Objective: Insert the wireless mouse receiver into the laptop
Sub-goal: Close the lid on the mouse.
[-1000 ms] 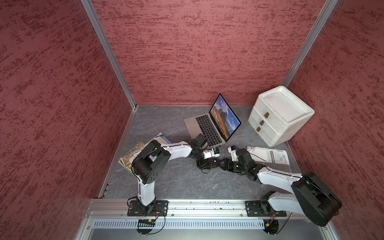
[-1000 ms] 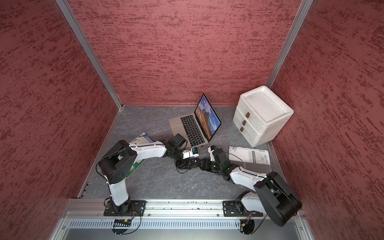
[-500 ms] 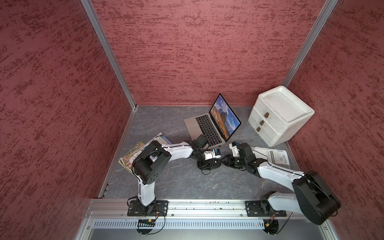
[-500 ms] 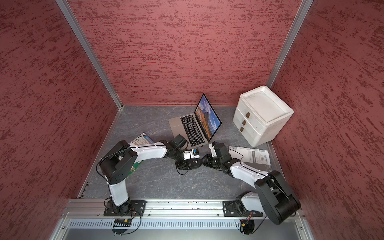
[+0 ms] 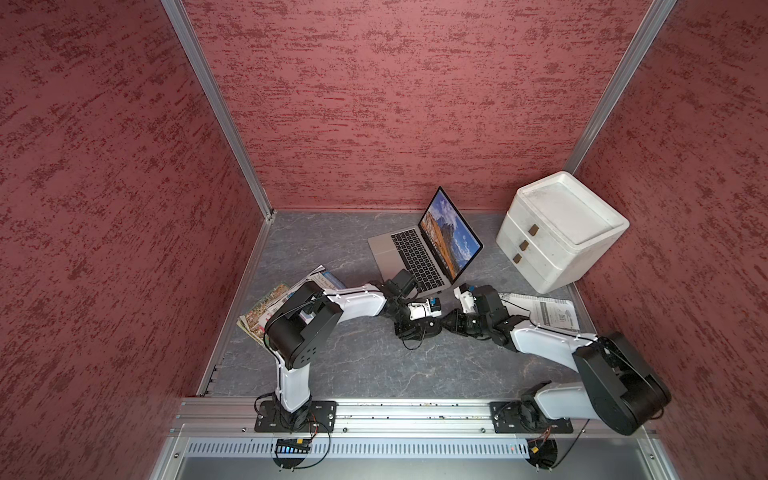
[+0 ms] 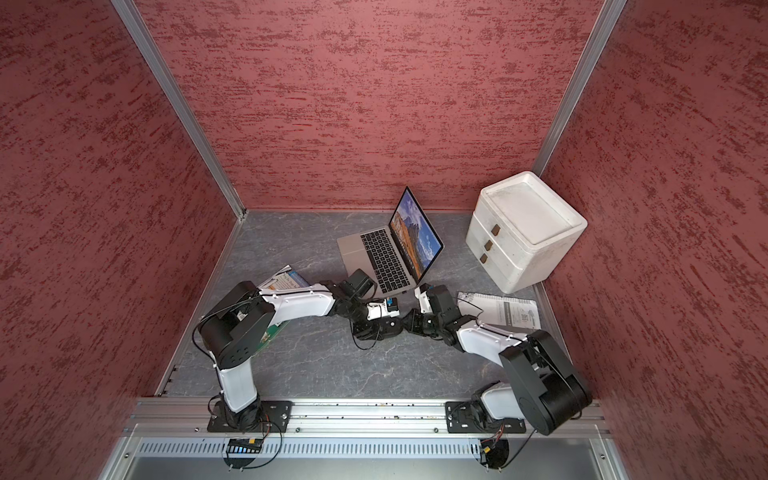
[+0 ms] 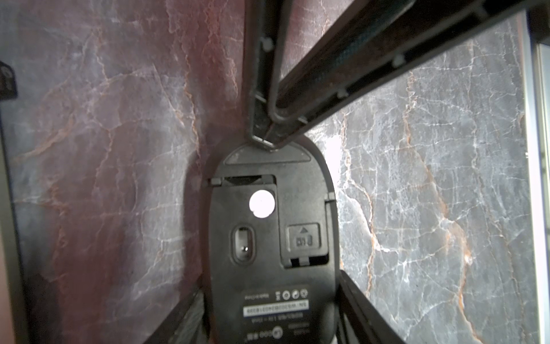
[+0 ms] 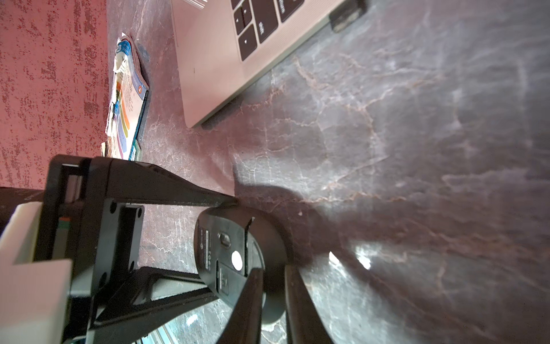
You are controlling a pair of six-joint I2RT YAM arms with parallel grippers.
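Grey marble-patterned table (image 5: pixel 353 365), red walls around: the left end effector (image 7: pixel 269 286) clamps an upturned black oval plastic mouse (image 7: pixel 268 253) by its flanks, its long axis pointing at the right end effector (image 7: pixel 266 140), whose nearly closed fingertips are at its nose. I cannot make out the tiny black wireless mouse receiver; it is probably inside the mouse. Just beyond sits the slim silver-grey laptop (image 5: pixel 415 257). Since a second ago, the right wrist has swung toward it.

Top views: brightly and evenly lit; sharp; edges bowed.
Wrist views: reddish cast; glare patches seen on table (image 8: pixel 364 259); shadow cast around mouse (image 8: pixel 220 253).
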